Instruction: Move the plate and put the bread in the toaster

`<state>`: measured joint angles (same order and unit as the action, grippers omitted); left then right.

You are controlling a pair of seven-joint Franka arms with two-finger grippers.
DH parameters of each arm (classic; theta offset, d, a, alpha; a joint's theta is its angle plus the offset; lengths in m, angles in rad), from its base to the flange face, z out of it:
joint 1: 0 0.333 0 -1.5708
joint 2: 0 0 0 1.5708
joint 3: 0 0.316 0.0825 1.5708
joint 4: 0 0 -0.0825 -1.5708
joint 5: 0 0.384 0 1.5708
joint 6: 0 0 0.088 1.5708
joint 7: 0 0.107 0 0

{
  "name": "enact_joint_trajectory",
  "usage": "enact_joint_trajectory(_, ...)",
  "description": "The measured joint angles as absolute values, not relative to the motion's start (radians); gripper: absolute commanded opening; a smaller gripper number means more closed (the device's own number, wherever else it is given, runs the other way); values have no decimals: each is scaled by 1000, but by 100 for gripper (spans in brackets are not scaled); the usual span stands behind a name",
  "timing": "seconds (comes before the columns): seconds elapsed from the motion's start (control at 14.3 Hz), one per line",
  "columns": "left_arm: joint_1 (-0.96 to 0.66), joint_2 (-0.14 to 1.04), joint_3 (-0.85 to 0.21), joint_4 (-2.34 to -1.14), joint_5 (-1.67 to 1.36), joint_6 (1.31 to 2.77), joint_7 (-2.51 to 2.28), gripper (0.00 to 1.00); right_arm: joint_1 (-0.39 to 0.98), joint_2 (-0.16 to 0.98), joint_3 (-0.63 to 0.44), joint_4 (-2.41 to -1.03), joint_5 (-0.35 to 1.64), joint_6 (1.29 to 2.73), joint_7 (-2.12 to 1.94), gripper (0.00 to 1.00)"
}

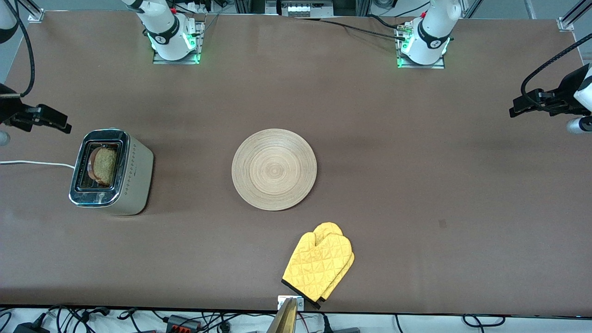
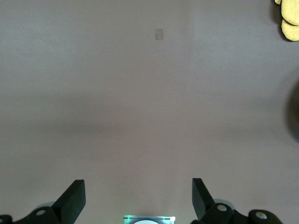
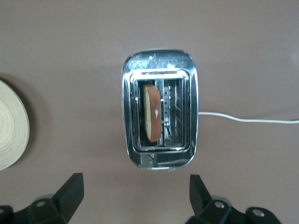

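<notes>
The toaster (image 1: 111, 172) stands toward the right arm's end of the table. The bread (image 1: 104, 165) sits upright in one of its slots, the one nearer the table's middle. The right wrist view shows the toaster (image 3: 160, 109) from above with the bread (image 3: 152, 119) in the slot. The light-wood plate (image 1: 274, 169) lies bare at the table's middle; its edge shows in the right wrist view (image 3: 11, 123). My right gripper (image 1: 58, 122) (image 3: 135, 196) is open and empty, up in the air beside the toaster. My left gripper (image 1: 520, 108) is open and empty over bare table at the left arm's end (image 2: 138, 198).
A yellow oven mitt (image 1: 319, 266) lies nearer the front camera than the plate, by the table's front edge; its tip shows in the left wrist view (image 2: 289, 18). The toaster's white cord (image 1: 32, 163) runs off the table's end.
</notes>
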<state>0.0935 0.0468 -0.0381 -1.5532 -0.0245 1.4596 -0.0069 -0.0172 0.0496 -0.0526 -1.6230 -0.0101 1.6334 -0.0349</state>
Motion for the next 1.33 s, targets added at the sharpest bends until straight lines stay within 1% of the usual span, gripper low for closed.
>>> enact_joint_trajectory(0.35, 94, 47, -38, -1554, -25, 1460, -7, 100, -17, -19, -52, -1703, -10, 1638, -35, 100)
enact_joint_trajectory(1.33, 103, 47, -38, -1554, -42, 1460, -7, 100, -17, -20, -51, -1704, -10, 1655, -40, 100)
